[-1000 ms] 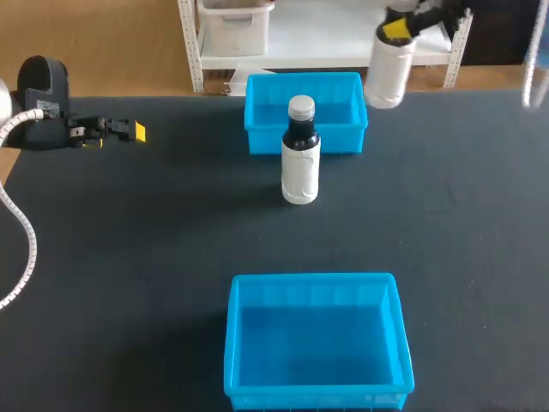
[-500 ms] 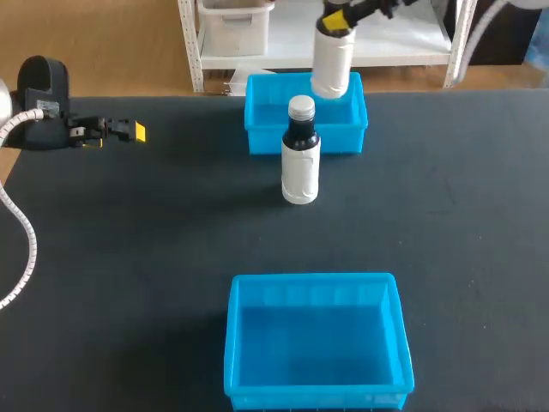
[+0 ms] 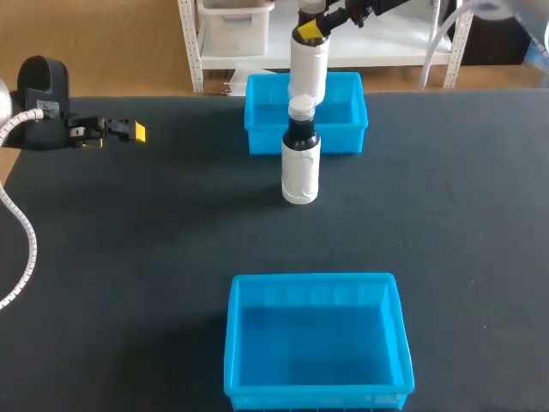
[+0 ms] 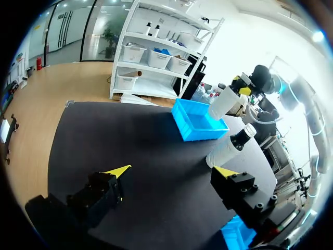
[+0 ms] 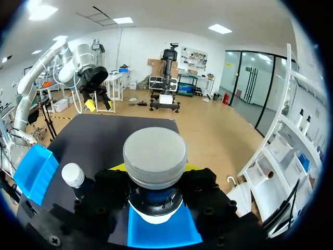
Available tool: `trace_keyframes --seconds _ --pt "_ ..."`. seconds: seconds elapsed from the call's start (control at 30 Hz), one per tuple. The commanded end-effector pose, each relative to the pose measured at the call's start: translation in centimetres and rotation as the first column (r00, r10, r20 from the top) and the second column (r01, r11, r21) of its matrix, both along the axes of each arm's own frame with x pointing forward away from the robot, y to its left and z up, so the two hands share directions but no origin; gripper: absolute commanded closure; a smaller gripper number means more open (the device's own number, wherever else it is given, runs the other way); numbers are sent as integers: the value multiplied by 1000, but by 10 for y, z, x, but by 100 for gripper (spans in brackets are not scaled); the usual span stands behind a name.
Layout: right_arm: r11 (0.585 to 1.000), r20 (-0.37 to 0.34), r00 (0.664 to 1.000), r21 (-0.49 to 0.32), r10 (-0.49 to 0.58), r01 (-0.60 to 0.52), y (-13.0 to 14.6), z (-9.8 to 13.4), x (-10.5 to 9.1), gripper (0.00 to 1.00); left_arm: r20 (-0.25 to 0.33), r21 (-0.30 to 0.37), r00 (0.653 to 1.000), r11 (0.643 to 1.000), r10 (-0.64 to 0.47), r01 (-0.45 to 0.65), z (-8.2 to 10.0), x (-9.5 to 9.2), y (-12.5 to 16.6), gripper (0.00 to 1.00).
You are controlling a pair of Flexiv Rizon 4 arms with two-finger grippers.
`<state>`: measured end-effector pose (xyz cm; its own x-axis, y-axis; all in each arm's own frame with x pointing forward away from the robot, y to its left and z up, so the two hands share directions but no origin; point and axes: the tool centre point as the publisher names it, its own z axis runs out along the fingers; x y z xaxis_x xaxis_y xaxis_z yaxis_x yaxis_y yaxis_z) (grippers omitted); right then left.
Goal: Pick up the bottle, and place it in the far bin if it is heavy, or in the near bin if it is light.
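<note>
A white bottle (image 3: 309, 69) with a dark neck hangs upright over the far blue bin (image 3: 262, 137), my right gripper (image 3: 310, 30) shut on its neck. In the right wrist view its grey cap (image 5: 155, 156) fills the space between the fingers, with the far bin (image 5: 161, 232) directly beneath. A second white bottle (image 3: 300, 163) with a silver cap stands on the table just in front of the far bin. The near blue bin (image 3: 316, 343) has nothing in it. My left gripper (image 3: 129, 130) stays low at the table's left, open (image 4: 171, 172) and holding nothing.
The table is a dark mat. In the left wrist view the far bin (image 4: 197, 122), the held bottle (image 4: 223, 101) and the standing bottle (image 4: 231, 146) lie well ahead of the fingers. A corner of the near bin (image 4: 237, 234) shows beside them.
My right arm has carried the bottle leftward, from beyond the far bin's right corner to above the bin behind the standing bottle. The left arm has not moved.
</note>
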<state>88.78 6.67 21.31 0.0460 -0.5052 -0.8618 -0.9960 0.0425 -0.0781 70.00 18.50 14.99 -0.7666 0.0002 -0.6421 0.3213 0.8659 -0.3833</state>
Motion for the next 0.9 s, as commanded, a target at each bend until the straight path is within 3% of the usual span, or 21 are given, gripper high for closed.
trace_keyframes --seconds 0.03,0.9 --pt "986 -100 981 -1 167 -168 9 -2 11 100 0 0 1000 1000 0 0 0 0 0 0" --pt "971 -156 959 14 238 -239 46 -44 26 100 0 0 1000 1000 0 0 0 0 0 0"
